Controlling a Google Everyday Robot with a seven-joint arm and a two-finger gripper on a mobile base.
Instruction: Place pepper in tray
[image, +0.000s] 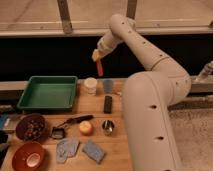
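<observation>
Wooden table (90, 106), dark panel (45, 57) behind, pale rail (50, 32) above, speckled grey floor (192, 135) at right, warm light

The slim red pepper (100, 68) is dangling, pinched in the raised gripper (96, 56). The green tray (47, 93) is lying flat, down-left of it.
</observation>
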